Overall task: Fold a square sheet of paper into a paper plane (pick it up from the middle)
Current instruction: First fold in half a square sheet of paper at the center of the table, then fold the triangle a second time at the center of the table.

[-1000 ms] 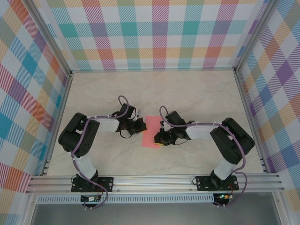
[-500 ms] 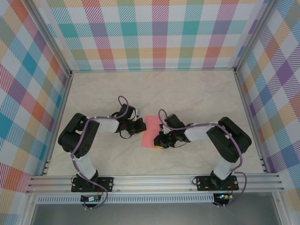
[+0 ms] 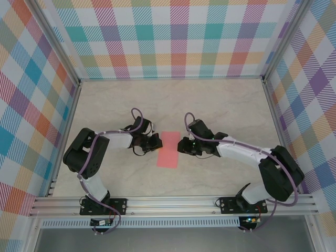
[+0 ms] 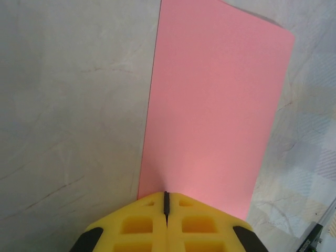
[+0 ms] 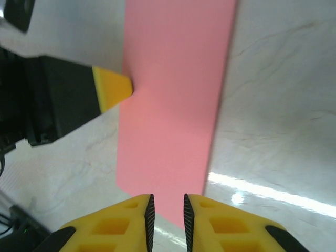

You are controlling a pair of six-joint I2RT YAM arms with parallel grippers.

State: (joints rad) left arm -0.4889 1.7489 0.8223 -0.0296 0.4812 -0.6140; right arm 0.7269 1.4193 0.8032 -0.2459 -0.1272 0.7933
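Observation:
The salmon-pink sheet of paper [image 3: 168,149] lies flat on the table as a long rectangle, not a dart shape. My left gripper [image 3: 157,143] is shut, and its yellow tip [image 4: 166,197] rests on the paper's [image 4: 215,105] left long edge. In the right wrist view that same tip [image 5: 113,88] touches the paper's [image 5: 173,94] edge. My right gripper [image 3: 181,146] hovers at the paper's right side, its jaws [image 5: 167,210] a narrow gap apart with nothing between them; the paper shows below the gap.
The pale marbled tabletop [image 3: 226,105] stretches free behind and beside the paper. Aluminium frame rails [image 3: 173,202] and plaid walls [image 3: 173,37] box in the workspace.
My right gripper has left the paper's near right corner, moved back along its right edge and opened slightly; its elbow swung right. The left gripper and paper have stayed put.

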